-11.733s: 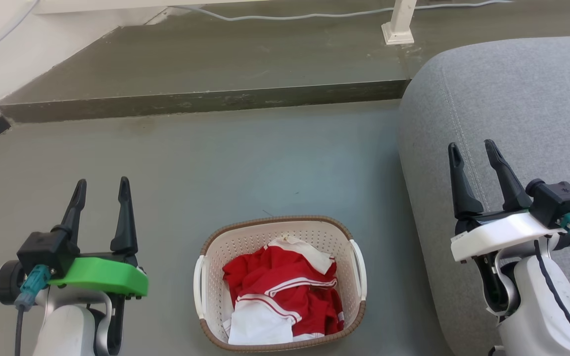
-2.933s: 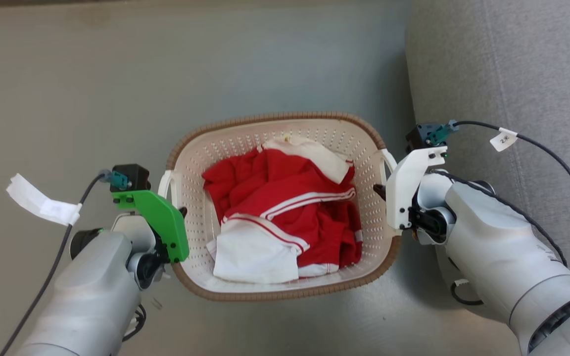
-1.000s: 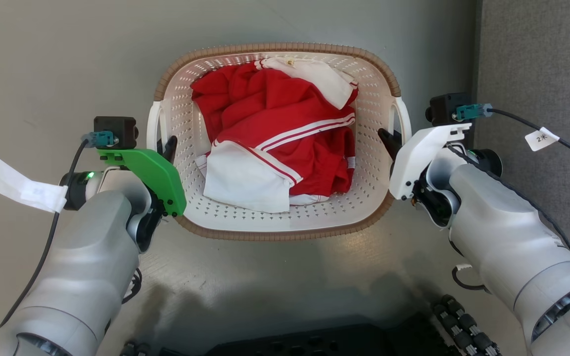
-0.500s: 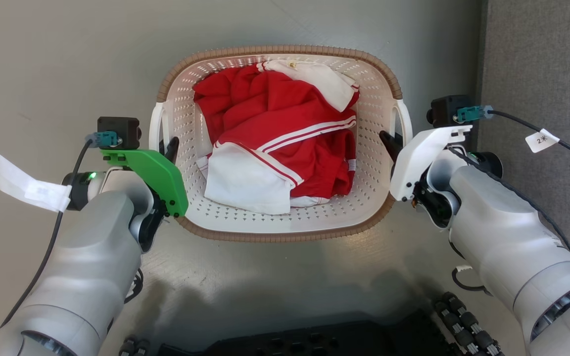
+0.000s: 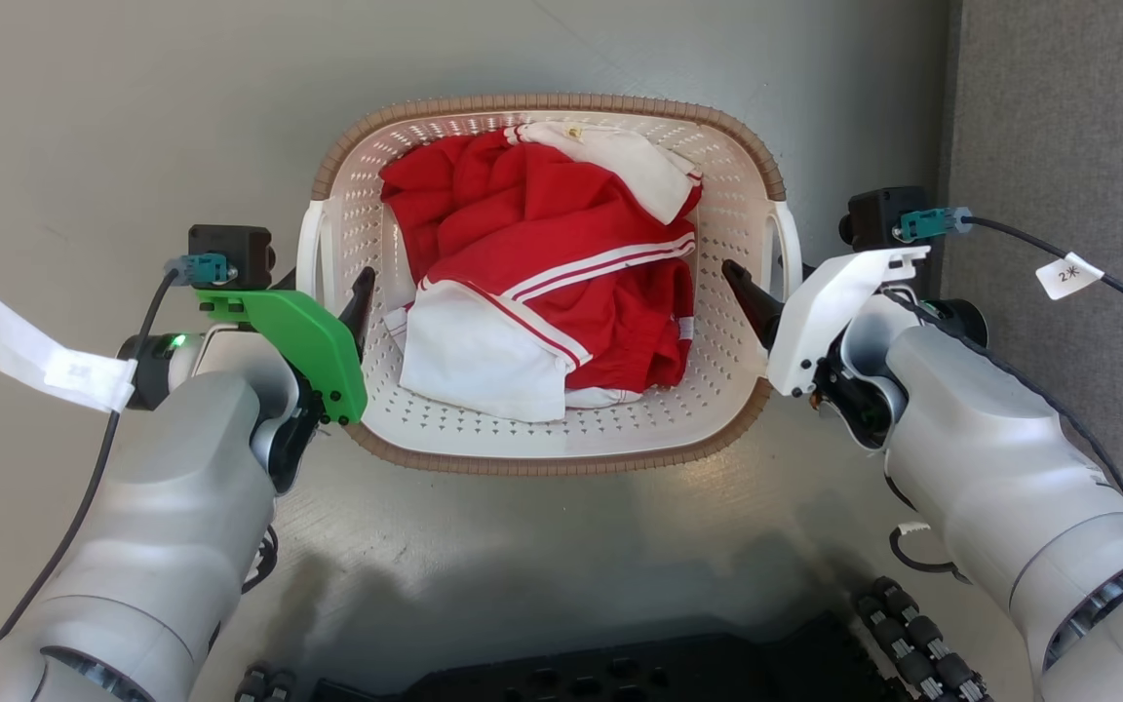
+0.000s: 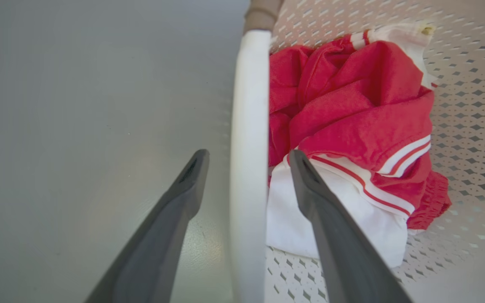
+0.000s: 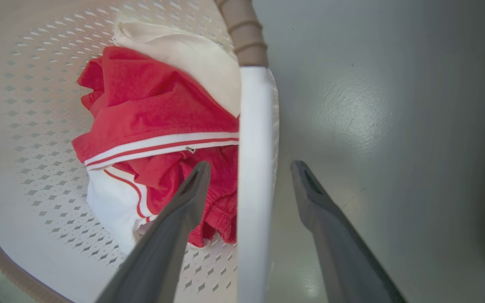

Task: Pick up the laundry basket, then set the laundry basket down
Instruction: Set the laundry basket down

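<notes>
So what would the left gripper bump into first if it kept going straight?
Probably the white handle of the laundry basket, sitting between the left gripper's open fingers. Its inner finger looks headed for the red and white clothes, though depth is unclear.

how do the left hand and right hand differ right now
The left hand carries a green plate; the right hand a white plate. The left hand straddles the laundry basket's left handle, the right hand its right handle. Both are open, one finger inside the basket.
</notes>
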